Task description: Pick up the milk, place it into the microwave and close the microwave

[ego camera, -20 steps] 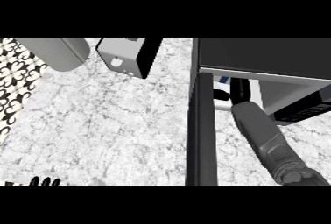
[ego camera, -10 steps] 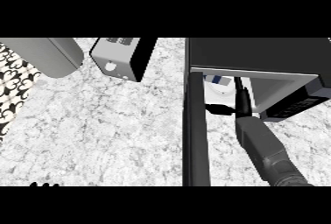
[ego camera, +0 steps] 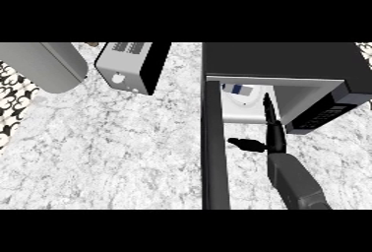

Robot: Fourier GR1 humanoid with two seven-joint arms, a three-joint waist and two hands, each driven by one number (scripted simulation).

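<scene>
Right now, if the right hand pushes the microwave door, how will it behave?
The open microwave door looks like a rigid flat panel, so it should probably swing shut without flexing. The right hand sits beside it, fingers straight. The milk inside seems clear of its path.

The milk (ego camera: 238, 90) is half hidden behind the microwave's (ego camera: 291, 61) upper edge.

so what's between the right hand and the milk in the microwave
Nothing: in the head view the black right hand stretches its fingers toward the white-and-blue milk carton, with only bare white microwave floor between.
</scene>
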